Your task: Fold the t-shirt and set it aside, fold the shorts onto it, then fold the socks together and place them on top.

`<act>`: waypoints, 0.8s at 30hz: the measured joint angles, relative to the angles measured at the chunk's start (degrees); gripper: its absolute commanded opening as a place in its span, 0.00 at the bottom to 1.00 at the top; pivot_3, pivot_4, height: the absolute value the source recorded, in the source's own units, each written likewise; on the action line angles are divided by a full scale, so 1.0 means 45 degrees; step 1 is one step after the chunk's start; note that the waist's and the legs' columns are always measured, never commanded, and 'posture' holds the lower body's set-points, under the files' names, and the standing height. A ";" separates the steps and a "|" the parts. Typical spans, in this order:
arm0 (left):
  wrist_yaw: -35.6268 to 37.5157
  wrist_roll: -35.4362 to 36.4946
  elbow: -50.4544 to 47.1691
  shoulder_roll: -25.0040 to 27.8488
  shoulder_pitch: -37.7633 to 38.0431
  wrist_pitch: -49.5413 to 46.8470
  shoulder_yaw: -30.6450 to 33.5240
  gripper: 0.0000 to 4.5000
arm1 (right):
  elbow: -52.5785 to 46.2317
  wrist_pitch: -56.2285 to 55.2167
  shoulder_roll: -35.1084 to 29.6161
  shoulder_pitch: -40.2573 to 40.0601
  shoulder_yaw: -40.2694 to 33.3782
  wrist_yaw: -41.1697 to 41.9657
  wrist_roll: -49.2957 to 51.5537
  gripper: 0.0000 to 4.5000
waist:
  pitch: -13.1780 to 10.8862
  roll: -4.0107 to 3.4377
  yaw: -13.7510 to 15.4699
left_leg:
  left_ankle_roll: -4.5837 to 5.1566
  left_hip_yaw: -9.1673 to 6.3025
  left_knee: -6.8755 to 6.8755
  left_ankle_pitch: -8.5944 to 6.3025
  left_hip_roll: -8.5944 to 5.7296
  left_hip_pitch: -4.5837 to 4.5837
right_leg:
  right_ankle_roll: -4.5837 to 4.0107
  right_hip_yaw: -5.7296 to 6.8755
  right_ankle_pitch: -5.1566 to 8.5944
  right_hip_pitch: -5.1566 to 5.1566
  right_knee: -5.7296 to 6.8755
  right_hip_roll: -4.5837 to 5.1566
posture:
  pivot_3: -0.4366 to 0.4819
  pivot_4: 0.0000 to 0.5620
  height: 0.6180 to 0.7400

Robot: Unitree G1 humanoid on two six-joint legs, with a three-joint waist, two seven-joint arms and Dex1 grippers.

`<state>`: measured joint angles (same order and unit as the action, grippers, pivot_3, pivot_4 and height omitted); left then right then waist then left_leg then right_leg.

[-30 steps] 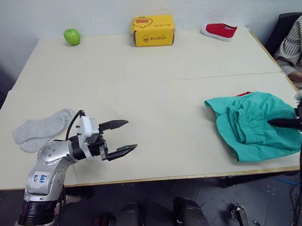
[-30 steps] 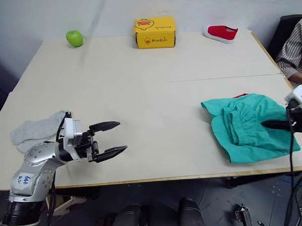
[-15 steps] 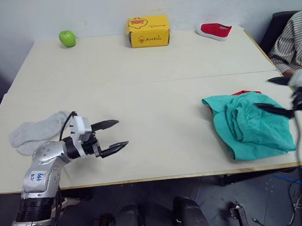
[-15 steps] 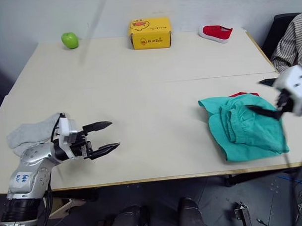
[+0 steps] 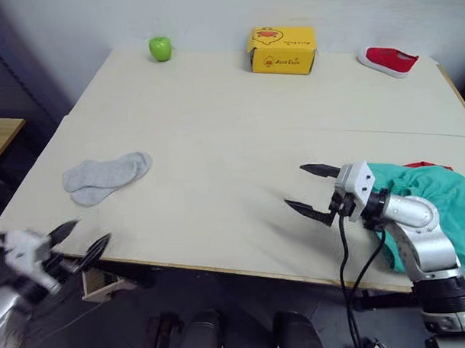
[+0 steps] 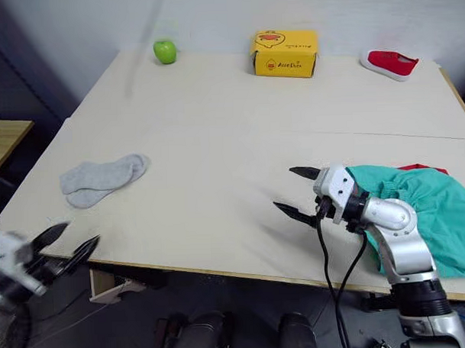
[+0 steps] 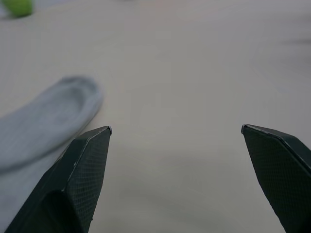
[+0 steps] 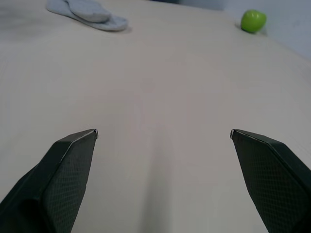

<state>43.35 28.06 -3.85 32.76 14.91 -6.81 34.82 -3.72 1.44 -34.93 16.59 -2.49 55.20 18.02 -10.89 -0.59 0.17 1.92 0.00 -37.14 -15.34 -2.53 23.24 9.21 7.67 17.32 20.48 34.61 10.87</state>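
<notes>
The grey socks (image 5: pixel 106 177) lie overlapped, flat on the left part of the table (image 5: pixel 216 129). My left gripper (image 5: pixel 86 234) hangs open over the table's front left edge, nearer me than the socks; the left wrist view shows a sock (image 7: pixel 43 121) just past its fingers. The teal shorts (image 5: pixel 440 205) lie bunched at the right edge, on top of the red t-shirt (image 5: pixel 427 166), of which a thin strip shows behind them. My right gripper (image 5: pixel 295 186) stands open over bare table just left of the shorts, holding nothing.
A green apple (image 5: pixel 160 48), a yellow box (image 5: pixel 282 50) and a small red shoe (image 5: pixel 387 61) stand along the table's far edge. A low wooden side table (image 5: pixel 2 136) stands off the left side.
The camera has swung left. My right gripper has come off the shorts to the bare table on their left. My left gripper has drawn back to the table's front edge.
</notes>
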 measured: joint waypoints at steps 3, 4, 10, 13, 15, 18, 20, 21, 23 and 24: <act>-0.1104 0.0069 0.0013 -0.0820 0.1292 0.0031 0.1448 1.00 | 0.0216 -0.1316 0.0226 -0.0567 -0.0020 0.0323 -0.0058 0.99 | 0.0006 0.0046 0.0274 | -0.0127 0.0075 -0.0001 -0.0029 0.0093 -0.0032 | -0.0002 -0.0061 -0.0004 0.0002 -0.0083 -0.0076 | 0.48 0.27 1.00; -0.1544 0.0138 0.0011 -0.1160 0.1775 -0.0011 0.2015 1.00 | 0.0139 -0.1783 0.0260 -0.1012 -0.0040 0.0500 -0.0004 0.99 | 0.0031 0.0085 0.0259 | -0.0137 0.0088 0.0007 -0.0059 0.0114 -0.0062 | -0.0004 -0.0076 -0.0002 -0.0015 -0.0097 -0.0095 | 0.48 0.27 1.00; -0.2752 0.0691 0.0025 -0.1342 0.2908 -0.1072 0.3631 1.00 | -0.0254 -0.2553 0.0273 -0.2876 -0.0452 0.1110 0.0908 0.99 | 0.0022 0.0145 0.0332 | -0.0130 0.0156 -0.0014 -0.0111 0.0183 -0.0062 | -0.0027 -0.0130 0.0008 0.0019 -0.0099 -0.0144 | 0.48 0.27 1.00; -0.2820 0.1217 -0.1085 -0.0689 0.2854 -0.2303 0.3466 1.00 | -0.1266 -0.2256 -0.0040 -0.3362 -0.0847 0.1154 0.1459 0.99 | 0.0028 0.0155 0.0417 | -0.0094 0.0152 -0.0018 -0.0142 0.0186 -0.0062 | -0.0035 -0.0141 0.0005 0.0015 -0.0114 -0.0138 | 0.48 0.27 1.00; -0.2861 0.1396 -0.1561 0.0247 0.2339 -0.3179 0.3151 1.00 | -0.1819 -0.1798 -0.0238 -0.3509 -0.1099 0.0993 0.1687 0.99 | 0.0031 0.0158 0.0446 | -0.0100 0.0152 -0.0015 -0.0143 0.0192 -0.0063 | -0.0045 -0.0146 0.0002 0.0023 -0.0115 -0.0144 | 0.48 0.27 1.00; -0.2850 0.1381 -0.1564 0.2061 0.0392 -0.4413 0.2011 1.00 | -0.2712 -0.1040 -0.0393 -0.3412 -0.1128 0.0595 0.1894 0.99 | 0.0029 0.0148 0.0487 | -0.0129 0.0166 -0.0012 -0.0135 0.0218 -0.0067 | -0.0063 -0.0159 0.0000 0.0032 -0.0106 -0.0178 | 0.48 0.27 1.00; -0.2718 0.1038 -0.1065 0.2976 -0.1270 -0.4738 0.0761 1.00 | -0.3035 -0.0723 -0.0409 -0.3232 -0.1044 0.0406 0.1894 0.99 | 0.0028 0.0146 0.0482 | -0.0180 0.0192 -0.0011 -0.0120 0.0237 -0.0066 | -0.0068 -0.0181 -0.0003 0.0042 -0.0109 -0.0208 | 0.48 0.27 1.00; -0.2634 0.0744 -0.0495 0.3296 -0.2259 -0.4760 0.0036 1.00 | -0.3167 -0.0560 -0.0406 -0.3129 -0.0977 0.0323 0.1892 0.99 | 0.0027 0.0144 0.0479 | -0.0185 0.0215 -0.0006 -0.0121 0.0249 -0.0066 | -0.0068 -0.0199 -0.0004 0.0055 -0.0094 -0.0228 | 0.48 0.27 1.00; -0.2520 0.0118 0.0720 0.3497 -0.3865 -0.4634 -0.1034 1.00 | -0.3271 -0.0402 -0.0389 -0.2976 -0.0900 0.0235 0.1890 0.99 | 0.0027 0.0145 0.0448 | -0.0143 0.0250 -0.0004 -0.0098 0.0274 -0.0068 | -0.0071 -0.0224 -0.0006 0.0071 -0.0049 -0.0263 | 0.48 0.27 1.00; -0.2451 -0.0220 0.1483 0.3512 -0.4675 -0.4520 -0.1574 1.00 | -0.3295 -0.0324 -0.0388 -0.2963 -0.0876 0.0209 0.1887 0.99 | 0.0027 0.0145 0.0420 | -0.0145 0.0268 0.0002 -0.0099 0.0275 -0.0067 | -0.0072 -0.0232 -0.0005 0.0084 -0.0045 -0.0279 | 0.48 0.27 1.00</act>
<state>32.32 27.07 2.82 48.56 -6.12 -27.15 27.74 -18.55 -0.02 -36.67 3.25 -6.43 56.14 26.51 -10.77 0.06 2.06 1.27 1.21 -37.13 -15.79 -1.29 22.94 8.89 6.63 17.30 20.85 34.40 9.62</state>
